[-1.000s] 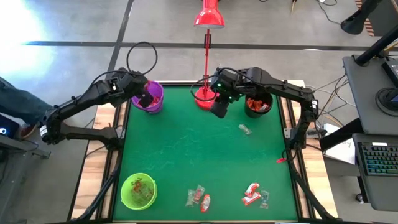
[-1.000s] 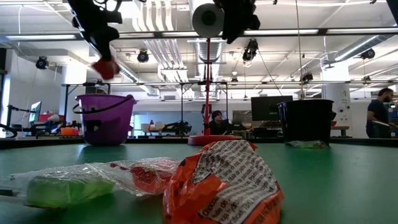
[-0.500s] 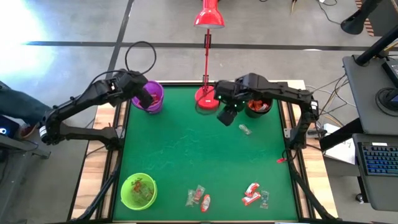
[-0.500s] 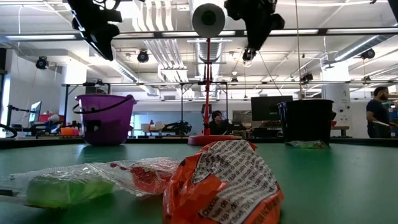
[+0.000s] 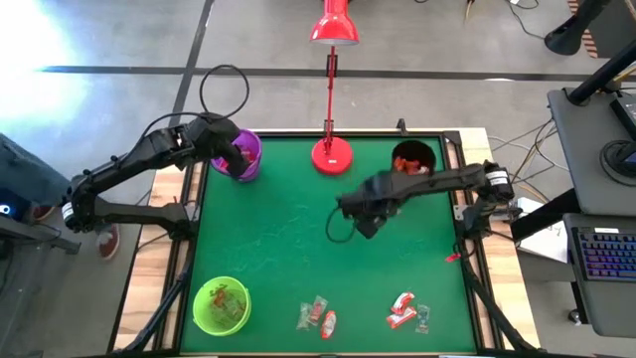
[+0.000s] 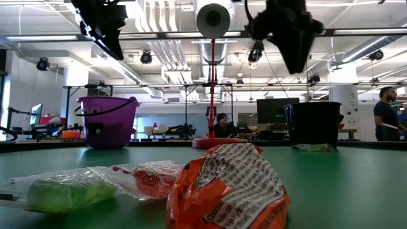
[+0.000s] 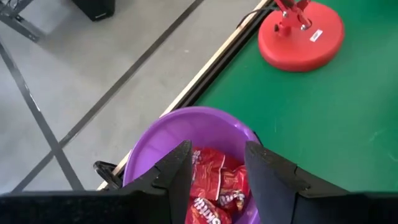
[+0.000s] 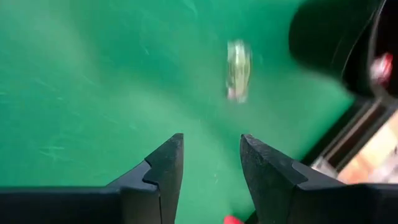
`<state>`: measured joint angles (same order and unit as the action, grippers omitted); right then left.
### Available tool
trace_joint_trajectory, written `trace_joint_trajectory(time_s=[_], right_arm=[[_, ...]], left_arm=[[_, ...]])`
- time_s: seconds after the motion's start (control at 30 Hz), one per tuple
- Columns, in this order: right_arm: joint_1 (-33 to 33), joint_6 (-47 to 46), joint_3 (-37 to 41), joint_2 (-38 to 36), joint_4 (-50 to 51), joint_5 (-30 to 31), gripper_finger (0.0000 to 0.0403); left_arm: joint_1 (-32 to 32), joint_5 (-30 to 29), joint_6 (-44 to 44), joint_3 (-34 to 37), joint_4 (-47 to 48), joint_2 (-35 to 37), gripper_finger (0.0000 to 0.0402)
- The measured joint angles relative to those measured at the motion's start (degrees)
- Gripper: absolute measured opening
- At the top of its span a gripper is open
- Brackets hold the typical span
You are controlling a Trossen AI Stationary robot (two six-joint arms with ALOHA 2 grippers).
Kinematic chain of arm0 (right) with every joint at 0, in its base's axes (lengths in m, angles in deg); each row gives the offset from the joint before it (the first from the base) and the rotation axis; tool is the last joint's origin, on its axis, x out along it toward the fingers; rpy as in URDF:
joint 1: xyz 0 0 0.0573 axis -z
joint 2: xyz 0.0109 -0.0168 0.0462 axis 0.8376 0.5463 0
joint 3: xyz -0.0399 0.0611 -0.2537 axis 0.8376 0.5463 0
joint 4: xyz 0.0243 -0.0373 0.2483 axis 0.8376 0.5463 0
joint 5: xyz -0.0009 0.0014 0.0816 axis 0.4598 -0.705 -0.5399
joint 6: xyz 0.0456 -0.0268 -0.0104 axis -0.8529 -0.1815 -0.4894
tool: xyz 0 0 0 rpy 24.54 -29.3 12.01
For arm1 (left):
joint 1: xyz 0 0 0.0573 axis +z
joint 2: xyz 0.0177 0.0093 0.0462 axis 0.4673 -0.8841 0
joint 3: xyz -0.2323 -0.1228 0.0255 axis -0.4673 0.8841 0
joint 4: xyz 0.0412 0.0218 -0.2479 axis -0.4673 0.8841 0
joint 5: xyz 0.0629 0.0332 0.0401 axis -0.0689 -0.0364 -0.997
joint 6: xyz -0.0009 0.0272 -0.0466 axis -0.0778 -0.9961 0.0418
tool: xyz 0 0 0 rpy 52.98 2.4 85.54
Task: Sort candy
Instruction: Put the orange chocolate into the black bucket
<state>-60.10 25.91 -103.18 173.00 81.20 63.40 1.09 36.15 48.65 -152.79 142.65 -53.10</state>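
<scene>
My left gripper (image 5: 235,156) (image 7: 216,163) hangs open over the purple cup (image 5: 245,157) (image 7: 163,129), which holds red sweets (image 7: 214,182). My right gripper (image 5: 362,213) (image 8: 211,155) is open above the green table, short of a clear-wrapped sweet (image 8: 237,77) that lies flat beside the black cup (image 5: 412,160). That cup holds red-wrapped sweets. More candy lies by the near edge: a group (image 5: 316,315) and another (image 5: 405,310). In the low view an orange wrapper (image 6: 229,186), a red one (image 6: 149,178) and a green sweet (image 6: 63,191) lie in front.
A red lamp base (image 5: 331,156) stands at the far edge between the purple and black cups, its pole rising behind. A green cup (image 5: 221,304) with a few sweets sits at the near left corner. The middle of the green mat (image 5: 278,239) is bare. People show in the room beyond.
My left gripper had a red sweet at its fingertips above the purple cup and has let it go; its fingers now show nothing. My right gripper has swung from beside the lamp base toward the near edge and the table's middle, coming lower over the mat.
</scene>
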Motion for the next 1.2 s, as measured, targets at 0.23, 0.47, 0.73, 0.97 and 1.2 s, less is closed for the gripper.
trace_joint_trajectory(time_s=[0.23,0.47,0.73,0.97,1.2], right_arm=[[-7.42,-15.32,10.06,-0.26,-0.46,-7.2,0.0157],[-16.97,-29.05,12.31,-0.27,-1.95,-15.19,0.0157],[-26.86,-52.65,12.31,-0.36,-15.85,-19.42,0.0157],[-33.08,-68.67,12.29,0.97,-18.4,-18.86,0.0157],[-34.79,-73.17,12.55,4.41,-19.37,-17.95,0.0157]], left_arm=[[-0.02,0.07,-0.44,2.64,-0.02,1.15,0.0129],[-0.02,0.2,-0.95,6.67,-2.5,3.46,0.0129],[-0.02,0.24,0.01,7.33,-5.07,4.87,0.0129],[-0.02,0.24,0.04,6.1,-5.43,5.16,0.0129],[-0.02,1.64,0.27,5.89,-6.5,5.16,0.0129]])
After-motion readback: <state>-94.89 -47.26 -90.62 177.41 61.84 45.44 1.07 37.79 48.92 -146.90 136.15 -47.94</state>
